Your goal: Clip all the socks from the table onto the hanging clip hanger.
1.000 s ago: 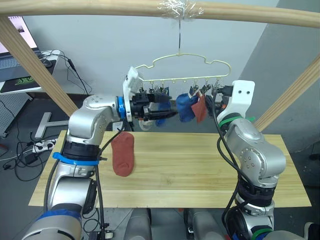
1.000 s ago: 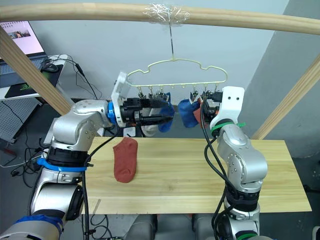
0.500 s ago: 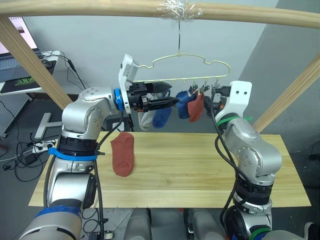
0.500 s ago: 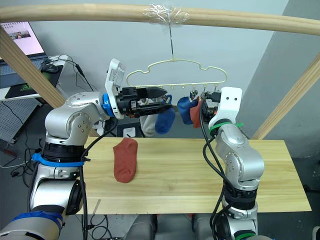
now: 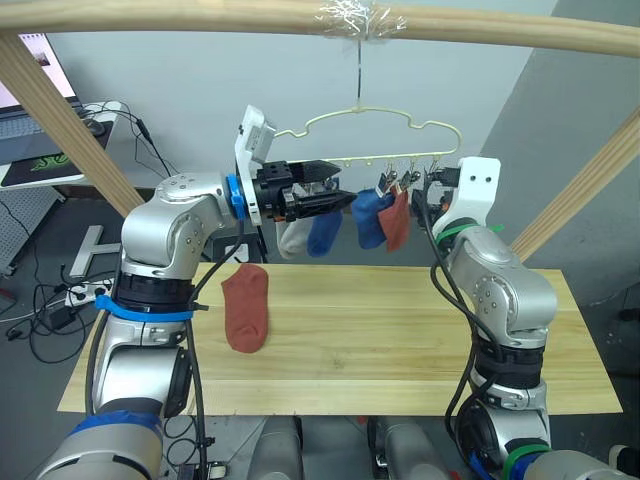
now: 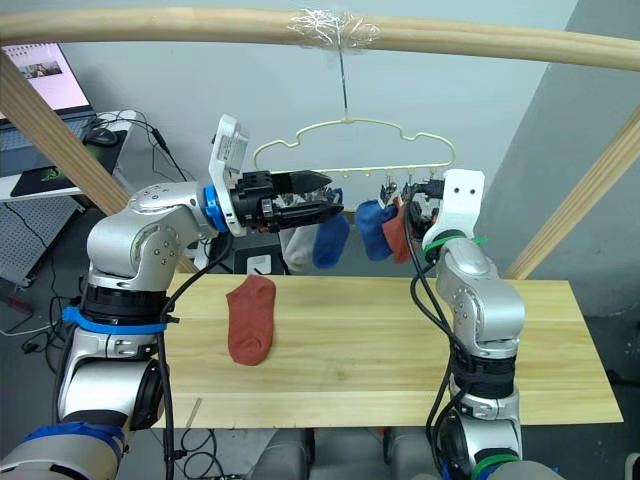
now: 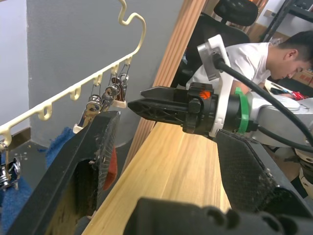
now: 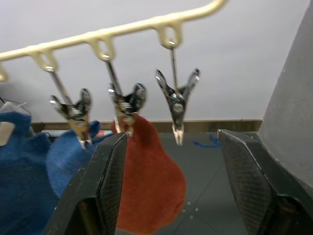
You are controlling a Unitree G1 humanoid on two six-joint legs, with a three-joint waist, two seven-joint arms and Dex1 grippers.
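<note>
Soft rust-red sock (image 5: 246, 308) lies flat on grainy plank table (image 5: 400, 340) (centre-left). Left gripper (image 5: 335, 195) and right gripper (image 8: 171, 147) spread, empty, flanking thin wire clip hanger (image 5: 372, 130).

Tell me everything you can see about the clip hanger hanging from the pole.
The clip hanger is a thin pale yellow-green wire frame with a wavy top, hung by a metal hook from the wooden pole. Small silver clips dangle from loops along its lower bar. Clipped on it hang a light grey sock, two blue socks and a rust-red sock. The endmost clip beside the red one hangs empty.
</note>
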